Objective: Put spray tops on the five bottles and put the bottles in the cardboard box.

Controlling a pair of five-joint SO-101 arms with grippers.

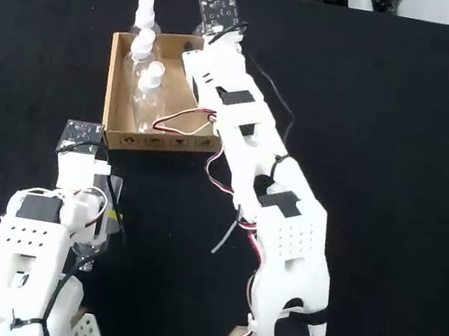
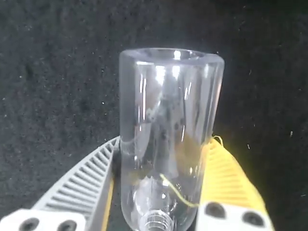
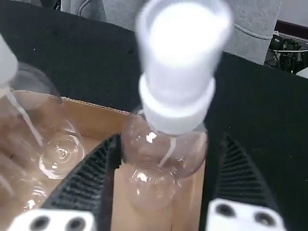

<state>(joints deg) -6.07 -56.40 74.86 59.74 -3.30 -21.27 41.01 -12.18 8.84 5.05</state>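
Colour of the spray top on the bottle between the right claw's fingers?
White. The spray top shows best in the right wrist view.

Fixed high camera looks down over the black table [image 1: 405,121] and the cardboard box [image 1: 112,80]. Left wrist camera faces the tabletop, close behind an uncapped bottle [image 2: 168,130]. Right wrist camera looks closely down on a spray-topped bottle [image 3: 166,149] at the same box [image 3: 91,111].

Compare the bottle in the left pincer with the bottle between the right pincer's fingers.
The held bottle in the left pincer has a bare threaded neck; the boxed bottle wears a white spray top. The held bottle is clamped over the black table; the boxed bottle stands in the cardboard box, with the right pincer open around it. Both are clear plastic.
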